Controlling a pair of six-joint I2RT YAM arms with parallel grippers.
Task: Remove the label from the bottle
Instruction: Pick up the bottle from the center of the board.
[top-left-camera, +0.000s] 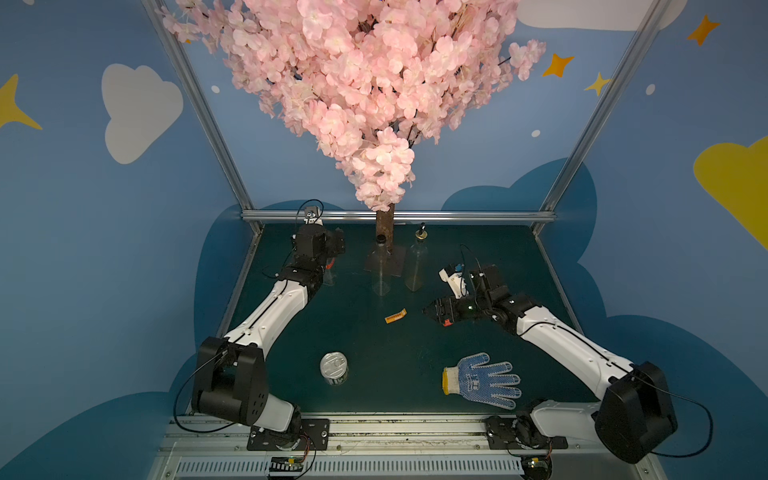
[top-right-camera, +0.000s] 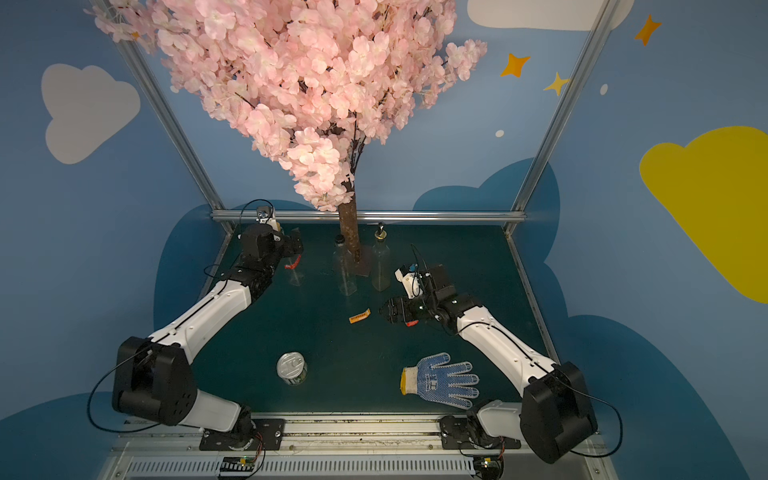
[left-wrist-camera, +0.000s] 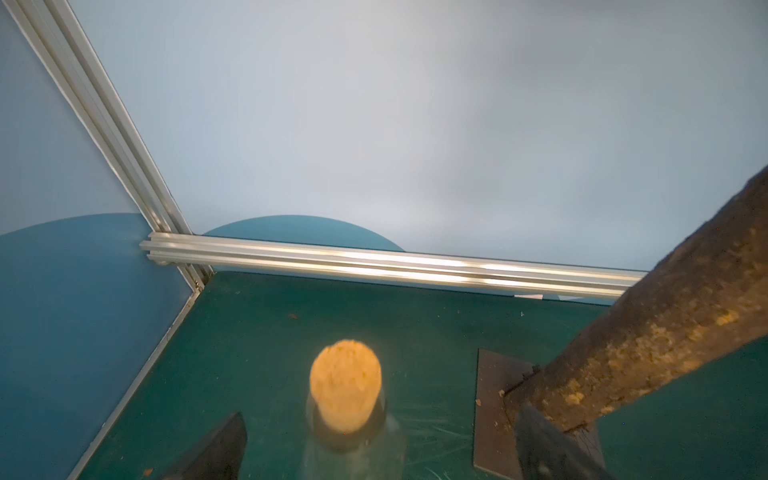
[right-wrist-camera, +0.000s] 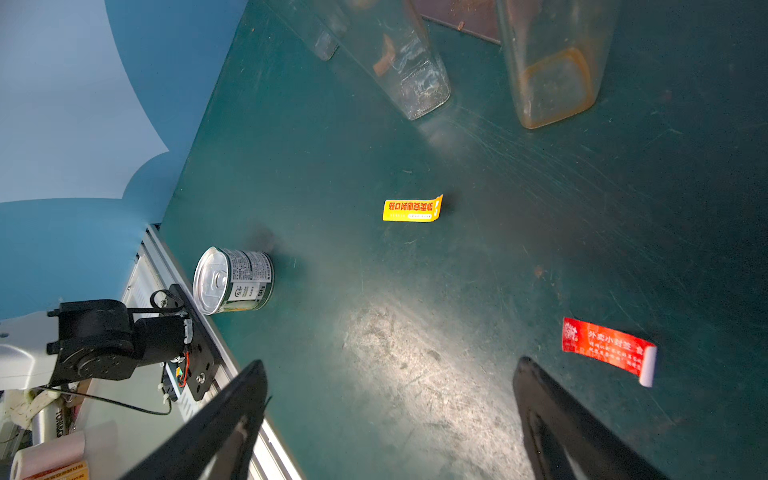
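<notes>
Clear glass bottle with a cork stopper (top-right-camera: 294, 274) stands upright near the far left corner of the dark green table surface (top-left-camera: 374, 395). Its long axis is vertical and the cork (left-wrist-camera: 345, 386) points straight up. Red strip (top-right-camera: 294, 262) on its upper part looks like a label; can't tell how firmly it's stuck.

Left gripper (left-wrist-camera: 380, 411) hangs over the bottle with fingers pointing forward. They are spread wide either side of the cork with a gap on both sides, holding nothing. Right gripper (right-wrist-camera: 390, 363) is right of centre, low over the surface, also spread wide with nothing between.

Loose red label (right-wrist-camera: 609, 349), one end curled, lies just beside it. Loose yellow label (right-wrist-camera: 412, 208) lies flat near the centre.

Black-capped clear bottle (top-left-camera: 381, 266) and pourer-topped clear bottle (top-left-camera: 417, 262) stand by the brown tree trunk (top-left-camera: 384, 226) at the far edge. Silver tin can (top-left-camera: 333, 368) and blue-dotted white work glove (top-left-camera: 482, 380) sit near the front edge.
</notes>
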